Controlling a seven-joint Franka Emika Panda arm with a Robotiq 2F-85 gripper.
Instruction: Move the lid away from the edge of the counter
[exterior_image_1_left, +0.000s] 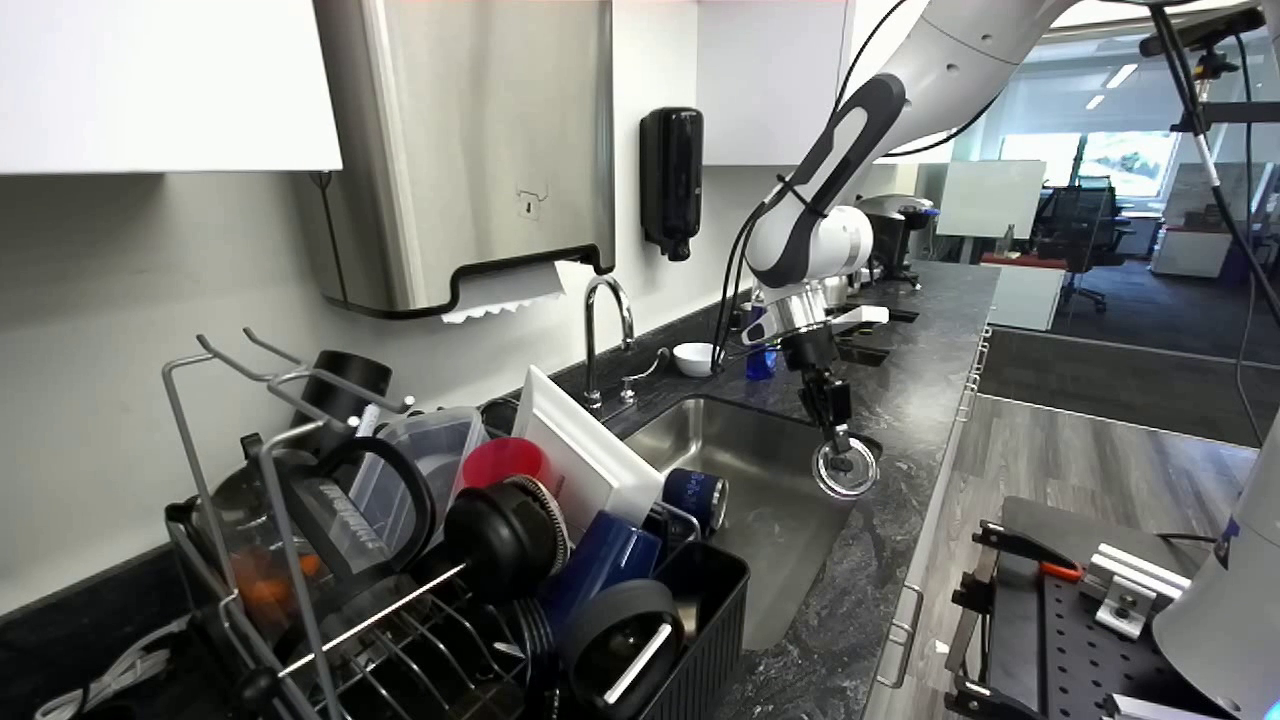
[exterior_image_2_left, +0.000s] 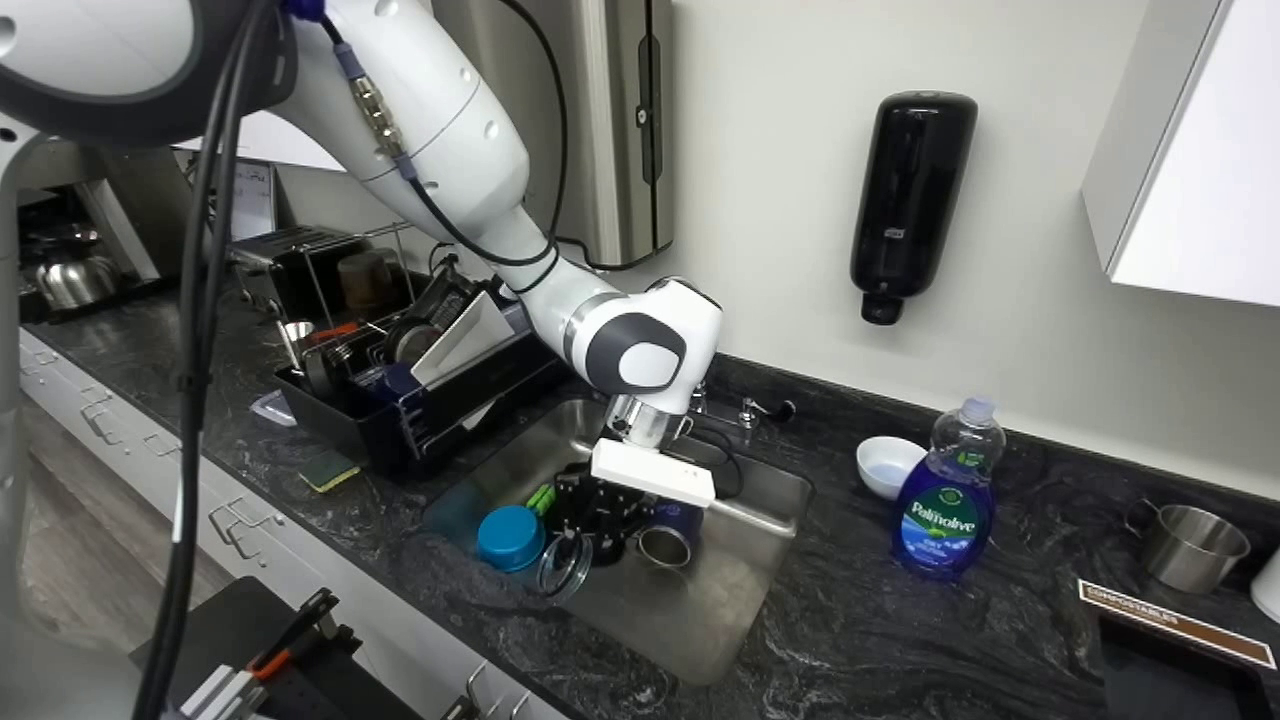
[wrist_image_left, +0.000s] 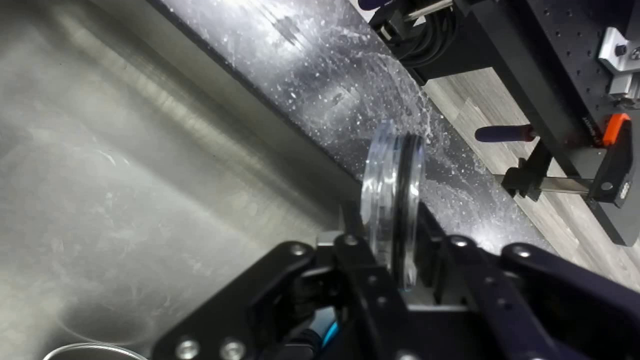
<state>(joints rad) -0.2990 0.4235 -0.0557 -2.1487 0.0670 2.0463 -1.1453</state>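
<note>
Above the steel sink, the arm is slanting out with its end pointing down, and the gripper is clamping the lid. The lid is sitting edgewise in that grip, its silvery rim gleaming around a see-through centre, and is hanging near the front strip of the counter. Below, a turquoise container and a tipped dark-blue mug are lying in the sink; on one side a loaded dish rack is crowding the counter, while on the other a soap bottle and a white bowl are standing.
</note>
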